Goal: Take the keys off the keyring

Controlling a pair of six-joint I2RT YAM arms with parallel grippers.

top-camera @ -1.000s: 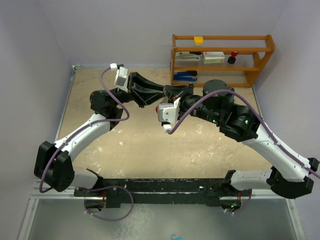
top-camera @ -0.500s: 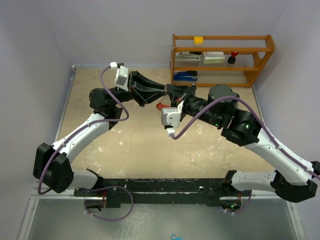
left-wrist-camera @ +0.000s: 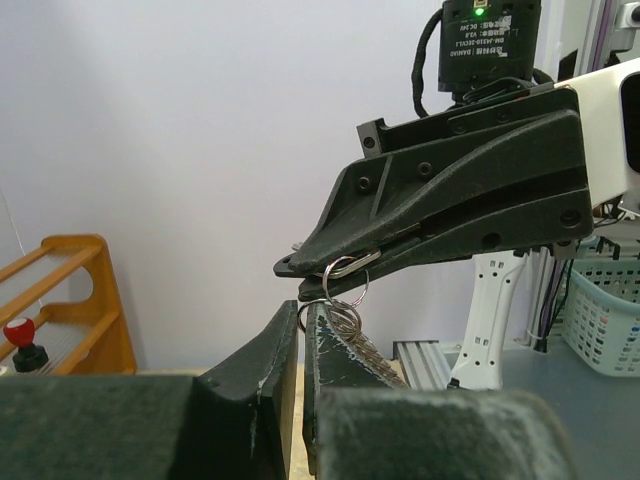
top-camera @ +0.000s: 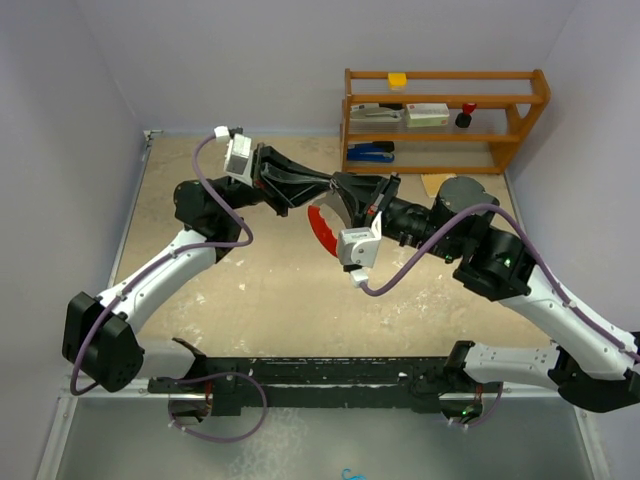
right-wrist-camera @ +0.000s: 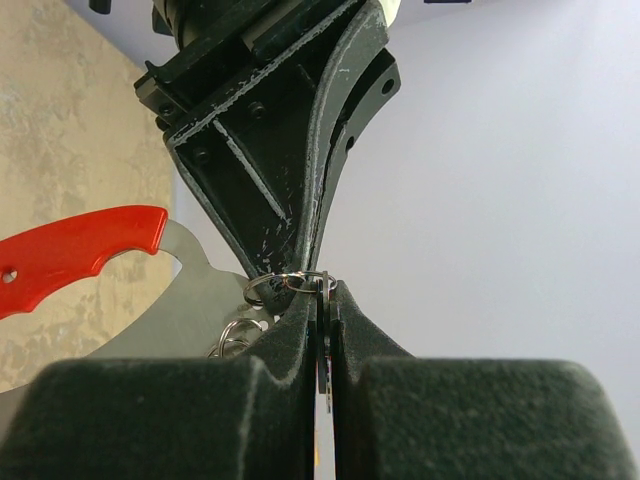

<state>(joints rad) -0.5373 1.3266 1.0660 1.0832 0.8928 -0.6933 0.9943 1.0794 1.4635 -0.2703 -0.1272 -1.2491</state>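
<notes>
Fingertips of both grippers meet nose to nose above the table (top-camera: pixel 250 290), and the keyring (top-camera: pixel 321 229) hangs right at that meeting point. My left gripper (left-wrist-camera: pixel 302 312) is pinched tight, its two fingers (left-wrist-camera: pixel 262 365) nearly touching. A small bunch of wire rings (left-wrist-camera: pixel 346 288) is caught at its tip, and a silvery ridged strand (left-wrist-camera: pixel 362 345) lies along the inner face of one finger. My right gripper (right-wrist-camera: pixel 322 296) comes in from the opposite side, also clamped narrow. One wire loop of the rings is squeezed in its tip, and a thin metal edge (right-wrist-camera: pixel 323 385) runs down between its fingers (a key or something else, I cannot tell). From the right wrist, the keyring's red strip lies to the left of my fingers and beyond them, joined to a flat silvery piece that reaches toward the rings. From above, the red crescent dangles just below the joined tips. Keys I cannot pick out as separate pieces in any view.
</notes>
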